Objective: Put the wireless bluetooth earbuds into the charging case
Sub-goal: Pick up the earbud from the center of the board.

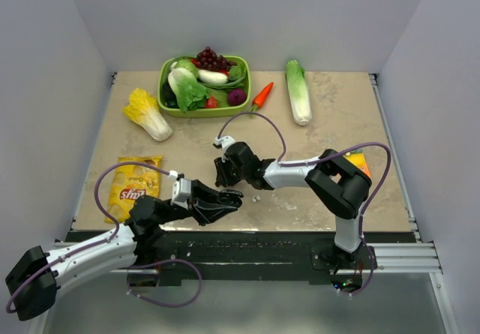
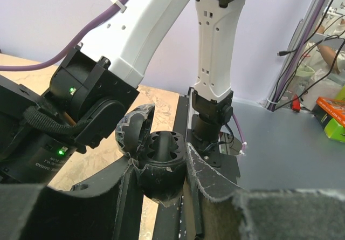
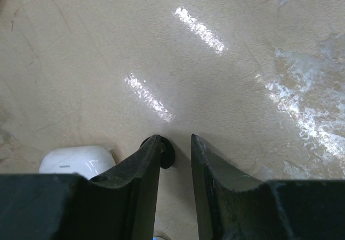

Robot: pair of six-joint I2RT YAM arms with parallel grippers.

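Though right hand (image 3: 175,137) ajar, left hand (image 2: 160,156) unclear: glossy beige tabletop (image 3: 226,100), lavender walls (image 1: 247,15).

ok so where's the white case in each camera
top external: cannot make it out, maybe hidden under the right gripper
left wrist: not in it
right wrist: case low on the left, partly cut off by the near finger
shared landmark: the beige table, seen in all three views
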